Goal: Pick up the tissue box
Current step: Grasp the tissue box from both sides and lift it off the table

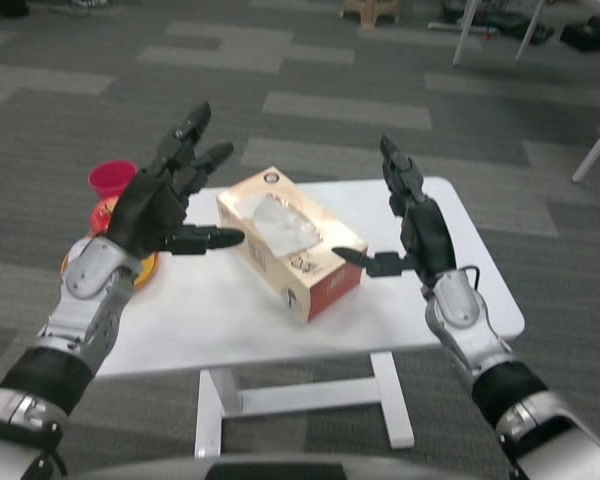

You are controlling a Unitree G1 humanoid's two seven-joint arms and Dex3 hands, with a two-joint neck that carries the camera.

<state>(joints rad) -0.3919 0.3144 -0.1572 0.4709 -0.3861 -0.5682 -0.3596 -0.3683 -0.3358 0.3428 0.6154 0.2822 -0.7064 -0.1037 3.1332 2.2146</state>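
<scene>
while the tissue box [289,242] lies untouched on the bench [420,300], left hand [165,200] and right hand [412,225] are held spread on either side.

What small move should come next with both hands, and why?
Probably bring both hands inward to press the tissue box from its two sides. The left hand and right hand are open, one on each side of the box, neither touching it, and it lies flat on the white table.
</scene>
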